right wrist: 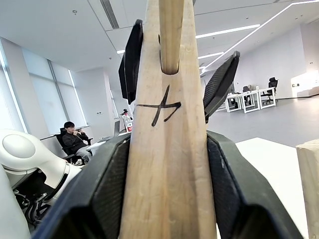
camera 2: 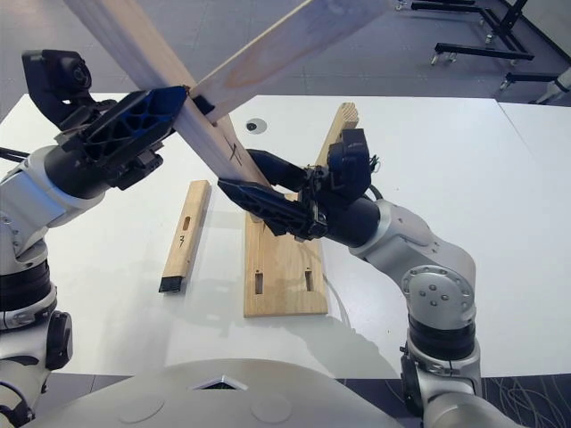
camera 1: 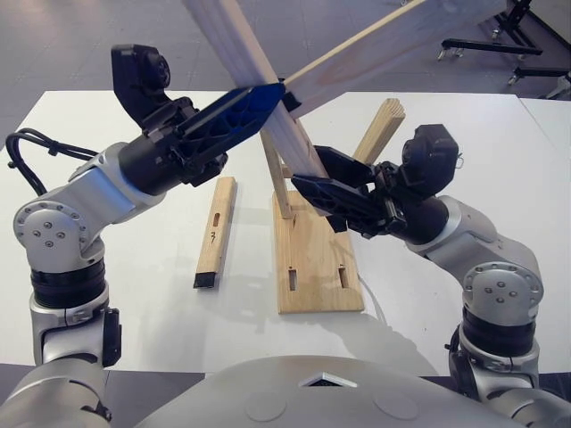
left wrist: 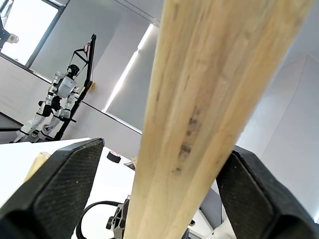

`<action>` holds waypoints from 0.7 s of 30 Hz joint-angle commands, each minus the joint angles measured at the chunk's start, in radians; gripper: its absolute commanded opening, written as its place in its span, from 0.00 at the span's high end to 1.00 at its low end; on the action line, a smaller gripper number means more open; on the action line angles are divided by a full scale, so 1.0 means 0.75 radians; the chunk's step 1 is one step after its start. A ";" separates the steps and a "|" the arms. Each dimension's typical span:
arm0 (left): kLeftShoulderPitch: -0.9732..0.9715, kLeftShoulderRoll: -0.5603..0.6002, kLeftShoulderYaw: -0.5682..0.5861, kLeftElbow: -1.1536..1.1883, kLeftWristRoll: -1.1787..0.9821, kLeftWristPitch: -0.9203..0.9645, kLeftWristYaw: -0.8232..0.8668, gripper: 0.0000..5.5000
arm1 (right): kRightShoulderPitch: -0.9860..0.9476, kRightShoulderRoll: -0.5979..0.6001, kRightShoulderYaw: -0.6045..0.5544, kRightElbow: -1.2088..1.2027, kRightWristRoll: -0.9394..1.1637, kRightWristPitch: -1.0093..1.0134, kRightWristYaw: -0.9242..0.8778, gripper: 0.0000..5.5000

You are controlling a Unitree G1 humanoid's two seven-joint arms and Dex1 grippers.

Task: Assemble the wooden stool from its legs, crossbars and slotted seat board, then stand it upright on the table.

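Left gripper (camera 1: 266,102) open around marked leg. Right gripper (camera 1: 309,171) clamped marked leg (camera 1: 239,45). Pieces crossed in air above slotted seat board (camera 1: 317,267), flat on table (camera 1: 134,294). Loose leg (camera 1: 216,230) lay left of board.

Both arms bend inward; my left hand (camera 1: 265,96), raised, is open around the leg, my right hand (camera 1: 312,176), lower, grips the leg (camera 1: 232,36).

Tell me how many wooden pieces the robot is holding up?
2. The left pincer is open around the marked leg; the right pincer grips that leg, with one plank crossing it. None seems hidden.
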 commanded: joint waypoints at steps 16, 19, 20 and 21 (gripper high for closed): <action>-0.002 -0.035 -0.005 0.002 0.016 -0.014 -0.019 0.58 | 0.021 -0.034 0.074 0.052 -0.141 -0.036 0.055 0.63; -0.004 -0.037 -0.002 0.013 0.040 -0.019 -0.017 0.58 | 0.027 -0.026 0.073 0.047 -0.144 -0.050 0.061 0.63; -0.006 -0.038 -0.002 0.016 0.045 -0.020 -0.018 0.58 | 0.032 -0.022 0.074 0.044 -0.148 -0.057 0.062 0.63; -0.007 -0.040 0.001 0.016 0.049 -0.023 -0.019 0.58 | 0.036 -0.015 0.076 0.041 -0.151 -0.062 0.060 0.63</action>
